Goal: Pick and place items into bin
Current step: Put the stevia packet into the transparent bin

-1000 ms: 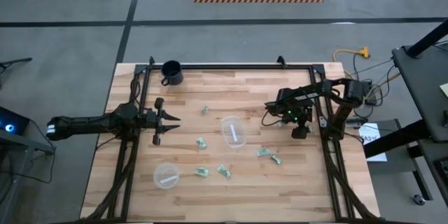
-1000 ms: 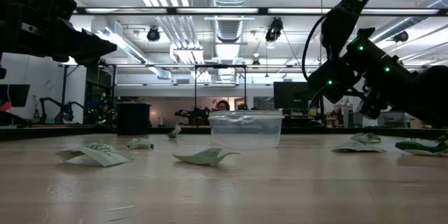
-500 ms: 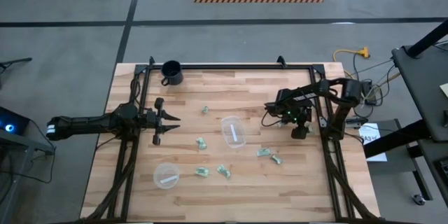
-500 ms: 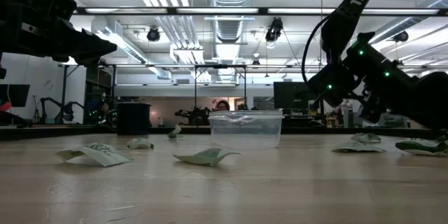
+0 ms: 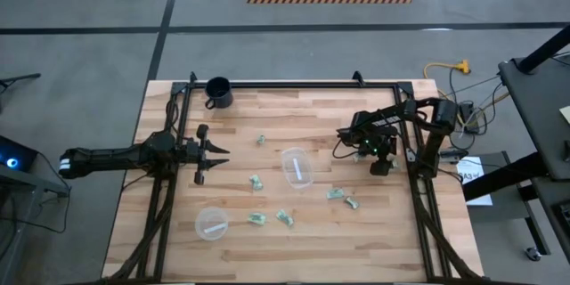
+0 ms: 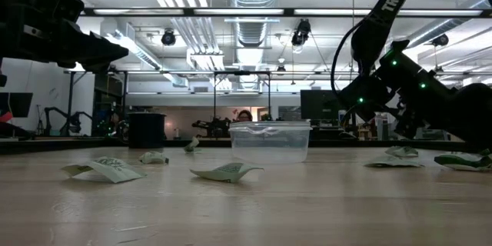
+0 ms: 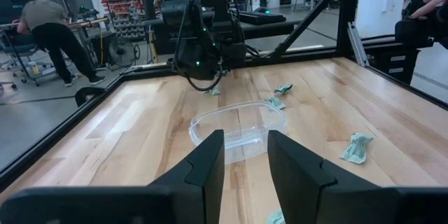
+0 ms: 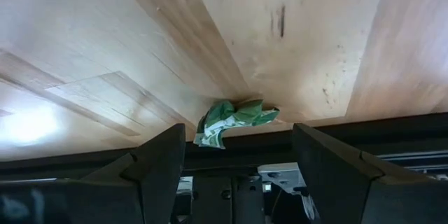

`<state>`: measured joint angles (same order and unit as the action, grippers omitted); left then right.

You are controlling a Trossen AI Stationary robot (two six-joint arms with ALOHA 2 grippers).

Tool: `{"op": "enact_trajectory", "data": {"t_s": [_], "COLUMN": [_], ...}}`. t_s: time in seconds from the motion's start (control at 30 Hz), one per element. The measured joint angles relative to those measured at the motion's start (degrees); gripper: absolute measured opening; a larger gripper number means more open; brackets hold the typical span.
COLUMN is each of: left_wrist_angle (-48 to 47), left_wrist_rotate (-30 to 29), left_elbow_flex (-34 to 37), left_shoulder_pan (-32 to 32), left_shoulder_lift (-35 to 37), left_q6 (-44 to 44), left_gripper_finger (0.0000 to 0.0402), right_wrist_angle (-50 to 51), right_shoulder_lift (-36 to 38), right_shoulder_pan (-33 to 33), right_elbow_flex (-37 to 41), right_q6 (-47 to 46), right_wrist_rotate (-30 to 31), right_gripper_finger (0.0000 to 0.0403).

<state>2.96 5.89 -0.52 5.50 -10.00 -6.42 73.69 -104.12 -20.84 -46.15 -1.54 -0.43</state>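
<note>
With its fingers spread wide, the right claw (image 8: pixel 234 155) hangs over a crumpled wrapper (image 8: pixel 232 120), light, soft and crushable, best pinched across its bunched middle, at three o'clock on the surface (image 5: pixel 312 107).

A clear plastic tub (image 6: pixel 270 141) stands mid-table, pale-green wrapped pieces (image 6: pixel 227 172) scattered flat on the wood around it. A black mug (image 6: pixel 146 131) sits farther back at left. Two dark arms hang above either side (green lights glow on one). A person (image 6: pixel 244 115) is visible beyond.
</note>
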Motion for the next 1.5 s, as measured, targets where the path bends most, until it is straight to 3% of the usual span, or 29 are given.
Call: {"op": "enact_trajectory", "data": {"t_s": [0.6, 1.0, 1.27, 1.5], "left_wrist_angle": [0.00, 0.01, 0.02, 0.04], "left_wrist_rotate": [0.00, 0.00, 0.00, 0.00], "left_elbow_flex": [0.00, -0.01, 0.00, 0.00], "left_shoulder_pan": [0.00, 0.00, 0.00, 0.00], "left_shoulder_lift": [0.00, 0.00, 0.00, -0.04], "left_q6": [-0.01, 0.00, 0.00, -0.02], "left_gripper_finger": [0.0094, 0.0094, 0.0094, 0.0094], "right_wrist_angle": [-0.63, -1.34, -2.82, -3.37], "right_shoulder_lift": [-0.23, -9.20, -5.79, -4.34], "right_shoulder_pan": [-0.22, -0.24, -0.29, -0.22], "right_elbow_flex": [0.20, 0.40, 1.05, 0.88], "right_q6": [0.22, 1.26, 1.95, 2.33], "right_wrist_rotate": [-0.89, -0.89, -0.69, -1.31], "right_gripper_finger": [0.0250, 0.0232, 0.0175, 0.0070]}}
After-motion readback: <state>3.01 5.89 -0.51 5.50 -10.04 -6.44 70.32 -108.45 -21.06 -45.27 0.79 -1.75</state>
